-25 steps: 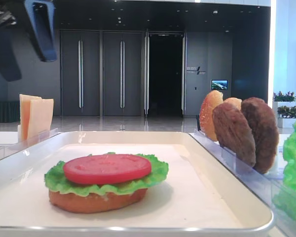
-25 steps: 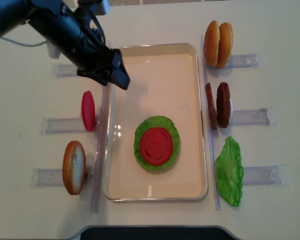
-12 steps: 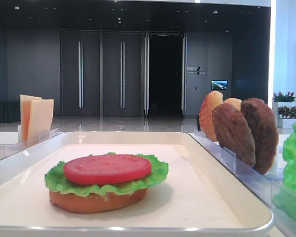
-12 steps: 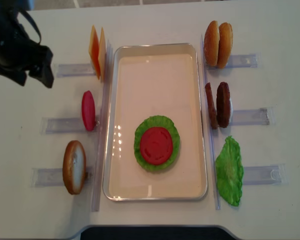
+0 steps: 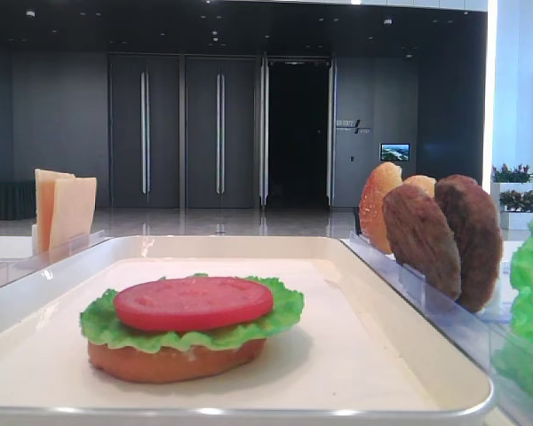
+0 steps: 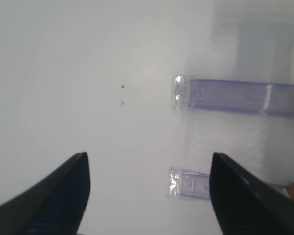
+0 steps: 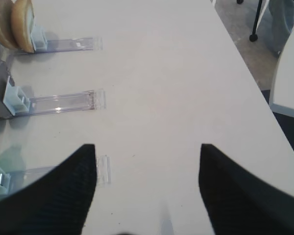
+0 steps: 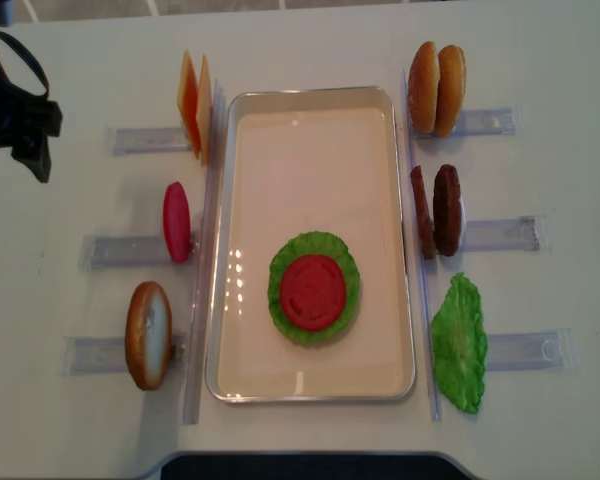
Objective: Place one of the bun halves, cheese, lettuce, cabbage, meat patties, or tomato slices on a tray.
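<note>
Left gripper (image 8: 25, 140): drawn back from over the tray's near-left rim to the far left table edge over the last few seconds; jaws spread wide, nothing between them, bare table and clear plastic racks (image 6: 237, 95) beneath. To its right, in turn: cheese (image 8: 194, 118) slices upright in a rack; a spare tomato slice (image 8: 176, 221) on edge; a domed bun half (image 8: 147, 334). Further right, the tray (image 8: 310, 130), bearing a stack near its middle: bun base (image 5: 173, 359), lettuce (image 5: 271, 315), tomato slice (image 8: 313, 292) on top, unchanged over the interval. Right of the tray: two bun halves (image 8: 436, 88), two meat patties (image 8: 436, 210), a lettuce leaf (image 8: 459, 341). Right gripper (image 7: 144, 188): jaws apart, empty, over bare table beyond those racks. Judgement: the withdrawal suggests a placement is complete and the arm is parking or resetting for another item.
</note>
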`<state>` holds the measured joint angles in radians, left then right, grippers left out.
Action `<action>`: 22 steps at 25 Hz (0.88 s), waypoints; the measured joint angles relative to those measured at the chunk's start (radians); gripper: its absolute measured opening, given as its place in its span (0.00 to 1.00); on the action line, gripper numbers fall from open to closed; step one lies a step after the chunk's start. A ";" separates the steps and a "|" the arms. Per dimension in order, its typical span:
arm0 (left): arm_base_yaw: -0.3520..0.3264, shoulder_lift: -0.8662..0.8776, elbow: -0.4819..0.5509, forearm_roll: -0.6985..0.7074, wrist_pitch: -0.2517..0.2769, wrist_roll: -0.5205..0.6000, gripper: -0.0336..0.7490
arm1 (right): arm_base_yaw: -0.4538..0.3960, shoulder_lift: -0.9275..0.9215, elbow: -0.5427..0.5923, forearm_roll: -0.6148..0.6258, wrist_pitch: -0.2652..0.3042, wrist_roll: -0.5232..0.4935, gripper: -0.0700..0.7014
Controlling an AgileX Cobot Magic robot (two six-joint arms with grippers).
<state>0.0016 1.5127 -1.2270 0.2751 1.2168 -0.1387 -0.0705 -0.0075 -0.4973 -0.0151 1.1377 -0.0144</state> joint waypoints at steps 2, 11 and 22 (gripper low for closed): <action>0.000 -0.031 0.044 -0.001 0.000 -0.017 0.77 | 0.000 0.000 0.000 0.000 0.000 0.000 0.69; 0.000 -0.324 0.367 -0.047 -0.002 -0.027 0.69 | 0.000 0.000 0.000 0.000 0.000 0.000 0.69; 0.000 -0.812 0.681 -0.071 -0.056 -0.027 0.66 | 0.000 0.000 0.000 0.000 0.000 0.000 0.69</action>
<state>0.0016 0.7003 -0.5460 0.2044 1.1604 -0.1655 -0.0705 -0.0075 -0.4973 -0.0151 1.1377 -0.0144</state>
